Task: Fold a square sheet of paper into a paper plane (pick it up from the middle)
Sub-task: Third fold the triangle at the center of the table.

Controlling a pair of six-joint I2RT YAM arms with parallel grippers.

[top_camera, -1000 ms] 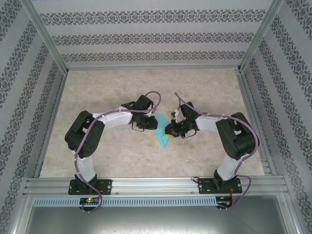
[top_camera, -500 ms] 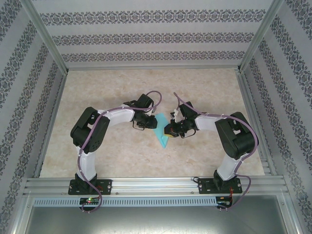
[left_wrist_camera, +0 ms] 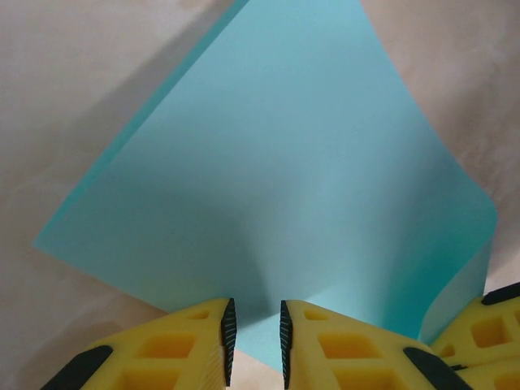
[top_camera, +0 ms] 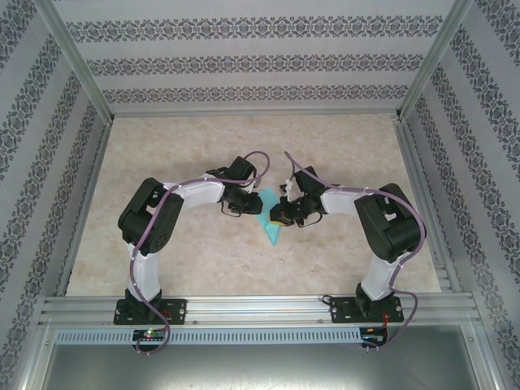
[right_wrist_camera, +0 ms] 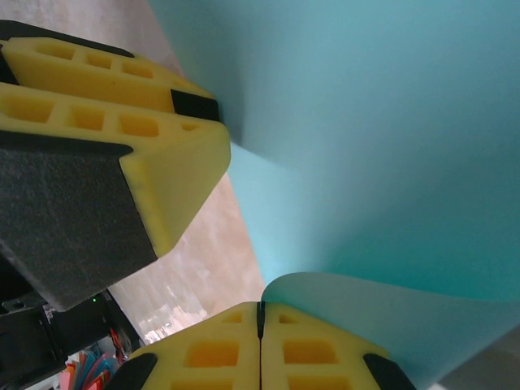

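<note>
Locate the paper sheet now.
Mid-table in the top view, the square sheet of paper lies between the left gripper and the right gripper, which pinches its edge.

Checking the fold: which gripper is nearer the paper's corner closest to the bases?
Right. The right gripper pinches the sheet just beyond that corner; the left gripper is at the opposite edge, farther from it.

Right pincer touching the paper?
Touching. Right wrist view: the right pincer is shut, and the paper has its curled edge pinched between the closed jaws.
</note>
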